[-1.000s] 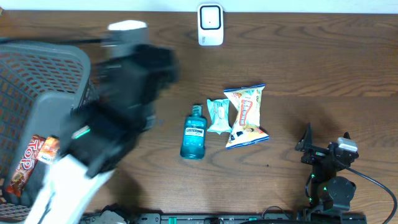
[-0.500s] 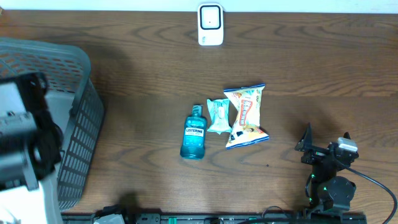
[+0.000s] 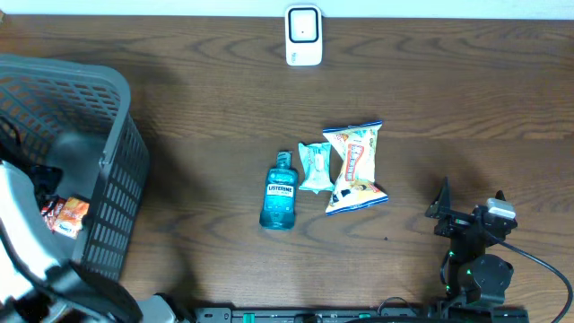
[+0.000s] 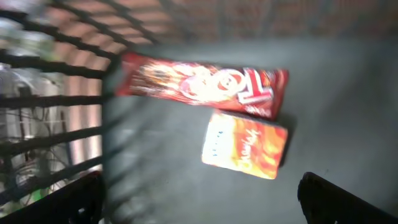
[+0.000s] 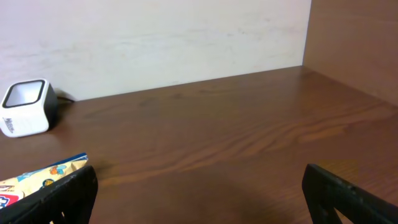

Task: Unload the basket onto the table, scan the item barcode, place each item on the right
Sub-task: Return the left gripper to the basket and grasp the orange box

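Since a second ago the left arm [image 3: 25, 235] has swung off the table and now reaches down inside the basket at the left edge; nothing else has shifted.

The dark wooden table [image 3: 430, 108] fills the overhead view. The grey mesh basket [image 3: 109, 135] stands on its left side. The left gripper [image 4: 205, 202] hangs over the basket floor, its fingers spread wide with nothing between them. Below it a long red wrapper [image 4: 205, 84] lies flat, and an orange packet [image 4: 245, 145] lies just beside it, touching its edge.

The right gripper [image 3: 470, 201] sits near the table's front right corner, its fingers also wide apart and empty, well apart from the goods.

Mid-table three items lie in a row. A yellow snack bag [image 3: 355, 168] is on the right, a blue mouthwash bottle [image 3: 280, 193] on the left, and a small teal packet [image 3: 315, 167] between them, touching the snack bag. No barcode is legible on any of them.

The white scanner [image 3: 304, 36] stands at the far edge, well apart from the row.
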Tool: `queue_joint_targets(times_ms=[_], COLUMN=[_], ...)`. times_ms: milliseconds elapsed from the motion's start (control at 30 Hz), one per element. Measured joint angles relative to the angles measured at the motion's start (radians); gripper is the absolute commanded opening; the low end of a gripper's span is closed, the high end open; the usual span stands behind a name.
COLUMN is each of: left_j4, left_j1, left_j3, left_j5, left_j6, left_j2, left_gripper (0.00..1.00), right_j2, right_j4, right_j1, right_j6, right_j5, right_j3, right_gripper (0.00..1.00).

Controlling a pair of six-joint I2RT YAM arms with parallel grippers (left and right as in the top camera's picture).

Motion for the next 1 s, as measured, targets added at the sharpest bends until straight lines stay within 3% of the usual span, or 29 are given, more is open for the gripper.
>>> queue_joint_targets(times_ms=[167, 367, 733, 1000], left_j4=[0.081, 0.108, 0.134, 0.227], left_j1=[0.013, 0.013, 0.013, 0.013], left_j3=[-0.038, -0.045, -0.054, -0.131], left_j5=[0.110, 0.149, 0.159, 0.172], left_j6=[0.127, 0.181, 0.192, 0.180], left_j2=[0.097, 0.185, 0.309, 0.276], left_gripper=[0.98, 0.98, 0.98, 0.98], right_j2=[0.000, 0.000, 0.000, 0.000], right_j4=[0.000, 0.000, 0.000, 0.000], right_j1=[0.000, 0.000, 0.000, 0.000], right_j6=[0.000, 0.000, 0.000, 0.000], right_j5=[0.000, 0.000, 0.000, 0.000], right_j3=[0.000, 0.000, 0.000, 0.000], right_gripper=[0.99, 0.99, 0.99, 0.99])
